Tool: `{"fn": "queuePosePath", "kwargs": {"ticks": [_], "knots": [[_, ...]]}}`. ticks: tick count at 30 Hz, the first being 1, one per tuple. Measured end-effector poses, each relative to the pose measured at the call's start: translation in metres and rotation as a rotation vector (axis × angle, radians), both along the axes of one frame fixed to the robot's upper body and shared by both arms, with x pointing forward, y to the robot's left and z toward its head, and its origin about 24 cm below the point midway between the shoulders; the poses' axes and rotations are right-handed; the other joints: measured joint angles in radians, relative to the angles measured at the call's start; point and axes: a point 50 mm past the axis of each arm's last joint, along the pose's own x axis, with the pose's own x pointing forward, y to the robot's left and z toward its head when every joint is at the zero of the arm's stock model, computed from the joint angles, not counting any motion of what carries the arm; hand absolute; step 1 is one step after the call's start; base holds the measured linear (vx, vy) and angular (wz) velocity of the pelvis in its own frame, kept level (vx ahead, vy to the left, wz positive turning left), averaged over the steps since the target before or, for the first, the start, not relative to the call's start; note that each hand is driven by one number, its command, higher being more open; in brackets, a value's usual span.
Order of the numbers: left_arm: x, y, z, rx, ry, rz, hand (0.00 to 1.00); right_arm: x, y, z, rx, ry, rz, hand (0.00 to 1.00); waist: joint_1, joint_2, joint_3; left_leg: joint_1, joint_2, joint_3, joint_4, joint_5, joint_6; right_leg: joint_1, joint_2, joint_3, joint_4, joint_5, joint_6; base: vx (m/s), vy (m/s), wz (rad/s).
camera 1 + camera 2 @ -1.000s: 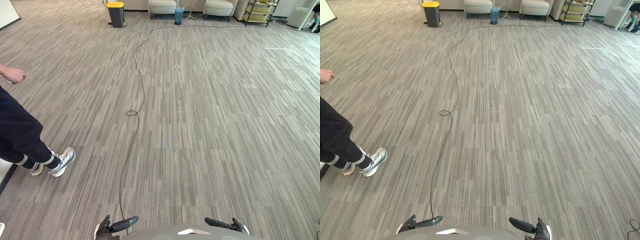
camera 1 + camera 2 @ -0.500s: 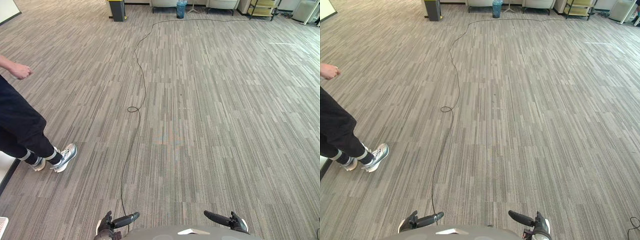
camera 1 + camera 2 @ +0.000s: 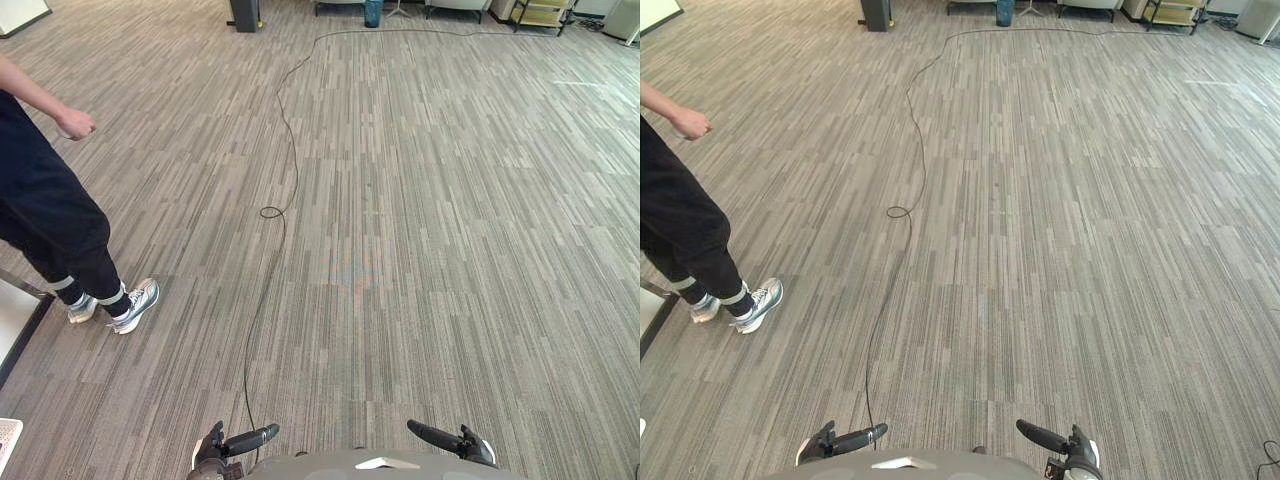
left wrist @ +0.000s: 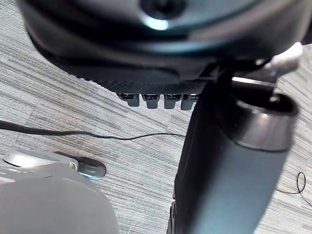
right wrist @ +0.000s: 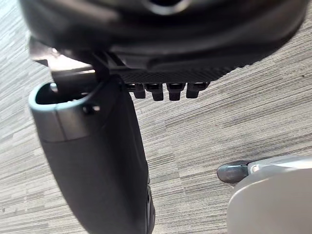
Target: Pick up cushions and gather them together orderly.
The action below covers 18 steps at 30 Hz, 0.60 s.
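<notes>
Person (image 3: pixel 50 210) leaning further in, left robot hand (image 3: pixel 240 441), right robot hand (image 3: pixel 445 439) low

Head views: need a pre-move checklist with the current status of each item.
1. Cushion in sight: not ok. None is visible on the carpet.
2. Person clearance: not ok. They stand close on the robot's left, with a shoe planted beside the way ahead.
3. Left hand free: ok. It is open and holds nothing.
4. Right hand free: ok. It is open and holds nothing.
5. Far end of the room: cannot tell. The blue bin and the furniture there are cut off at the edge.
</notes>
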Motion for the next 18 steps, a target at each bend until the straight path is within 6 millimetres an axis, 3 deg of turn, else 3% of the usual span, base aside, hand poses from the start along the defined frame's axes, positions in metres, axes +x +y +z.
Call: {"fn": "queuePosePath", "kwargs": {"ticks": [1,2,4,6,7,10,12,15,16,17,18], "knots": [[0.005,0.001,0.001,0.000,-0.020,0.015,1.00,0.002,0.000,0.001,-0.003,-0.011,0.001,1.00,0.001,-0.001,0.018,-0.054,0.005,-0.003,0.144,-0.065,-0.005,-0.020,-0.002,-0.018,0.075,-0.049,-0.004,-0.12,-0.024,0.31],[0.006,0.001,0.002,0.000,-0.025,0.016,1.00,0.003,-0.001,0.001,-0.004,-0.014,0.001,1.00,0.002,-0.003,0.022,-0.069,0.007,-0.001,0.186,-0.081,-0.012,-0.029,-0.002,-0.020,0.094,-0.063,-0.006,-0.11,-0.024,0.28],[0.011,0.003,0.004,0.001,-0.049,0.015,1.00,0.006,0.000,0.002,0.000,-0.025,-0.007,1.00,0.007,-0.008,0.035,-0.196,0.012,0.014,0.457,-0.112,-0.038,-0.049,-0.006,-0.021,0.164,-0.123,-0.017,-0.06,-0.027,0.11],[0.007,0.003,0.003,-0.003,-0.040,0.026,1.00,0.009,-0.002,0.003,-0.007,-0.035,-0.004,1.00,0.011,-0.003,0.044,-0.290,0.032,0.042,0.651,-0.108,-0.046,-0.036,-0.003,-0.015,0.182,-0.142,-0.028,0.07,0.007,-0.11],[0.006,0.001,0.003,-0.012,-0.042,0.047,1.00,0.010,-0.003,0.003,-0.011,-0.036,-0.006,1.00,0.013,0.000,0.058,-0.315,0.052,0.066,0.717,-0.145,-0.038,-0.012,-0.004,-0.007,0.187,-0.152,-0.030,0.16,0.042,-0.19],[0.008,0.002,0.004,-0.014,-0.063,0.065,1.00,0.009,-0.002,0.003,-0.012,-0.026,-0.004,1.00,0.023,-0.004,0.058,-0.372,0.083,0.093,0.694,-0.178,-0.032,0.009,-0.027,0.005,0.188,-0.169,-0.015,0.18,0.098,-0.15],[0.013,0.003,0.007,-0.011,-0.096,0.070,1.00,0.010,0.000,0.003,-0.011,-0.026,0.020,1.00,0.040,-0.015,0.065,-0.430,0.084,0.090,0.573,-0.167,-0.033,0.035,-0.071,0.022,0.179,-0.199,0.014,0.29,0.202,-0.13],[0.016,0.000,0.008,-0.017,-0.128,0.095,1.00,0.014,0.004,0.003,-0.011,-0.027,0.042,1.00,0.064,-0.012,0.067,-0.504,0.090,0.087,0.338,-0.035,-0.051,0.075,-0.133,0.044,0.154,-0.258,0.080,0.41,0.336,-0.12],[0.013,0.001,0.007,-0.019,-0.125,0.109,1.00,0.015,0.008,0.002,-0.005,-0.025,0.055,1.00,0.066,-0.014,0.066,-0.504,0.092,0.105,0.354,0.023,-0.053,0.095,-0.146,0.055,0.147,-0.275,0.085,0.72,0.557,-0.46],[0.014,0.004,0.008,-0.012,-0.133,0.122,1.00,0.020,0.023,0.001,0.033,-0.029,0.065,1.00,0.081,-0.034,0.056,-0.511,0.076,0.150,0.440,0.006,0.007,0.134,-0.176,0.116,0.132,-0.288,0.053,0.56,0.409,-0.41],[0.015,0.006,0.009,-0.006,-0.137,0.123,1.00,0.022,0.026,0.001,0.044,-0.036,0.075,1.00,0.084,-0.040,0.053,-0.516,0.074,0.159,0.462,-0.016,0.017,0.132,-0.180,0.139,0.137,-0.281,0.046,0.58,0.366,-0.45]]}}
